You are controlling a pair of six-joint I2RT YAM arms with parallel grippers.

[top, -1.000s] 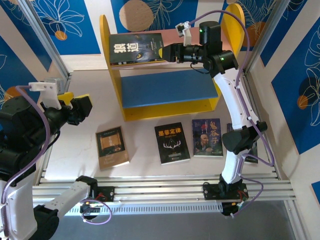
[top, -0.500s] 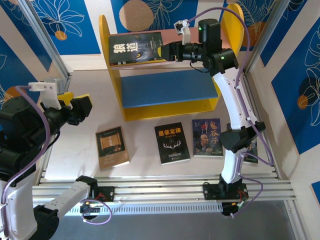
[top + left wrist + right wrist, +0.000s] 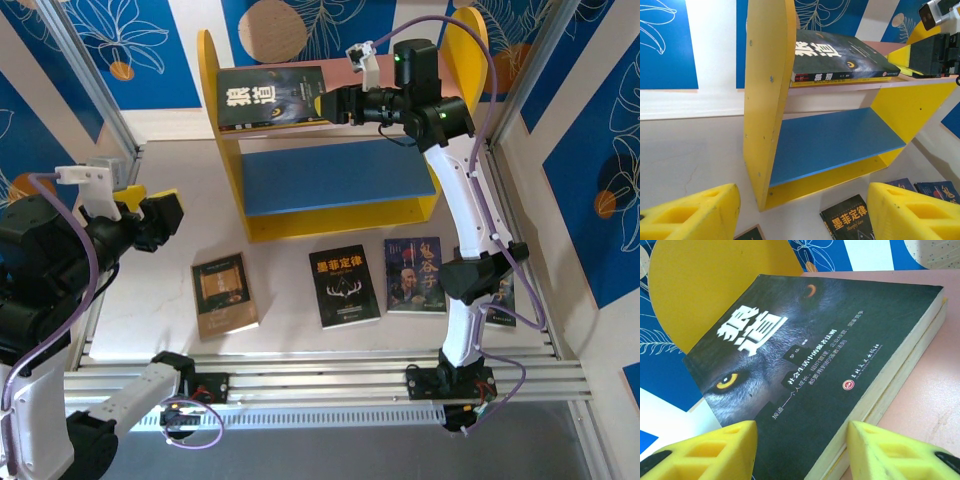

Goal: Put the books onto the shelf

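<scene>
On pink shelf board [image 3: 935,400], dark wolf-faced book [image 3: 805,355] (amber eyes).

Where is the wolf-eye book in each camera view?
Top external: wolf-eye book, upper centre, flat on the upper board of the shelf.
Left wrist: the book, upper middle, on that board.
Right wrist: the book, centre, close up.
Shared landmark: yellow side panel next to it.

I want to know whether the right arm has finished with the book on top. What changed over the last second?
The right gripper, at the pink board, edged slightly left toward the wolf-cover book, and its elbow drifted left as well. Its jaws stand apart, and nothing was taken hold of or let go. The left gripper, the shelf and the books on the table stayed put.
</scene>
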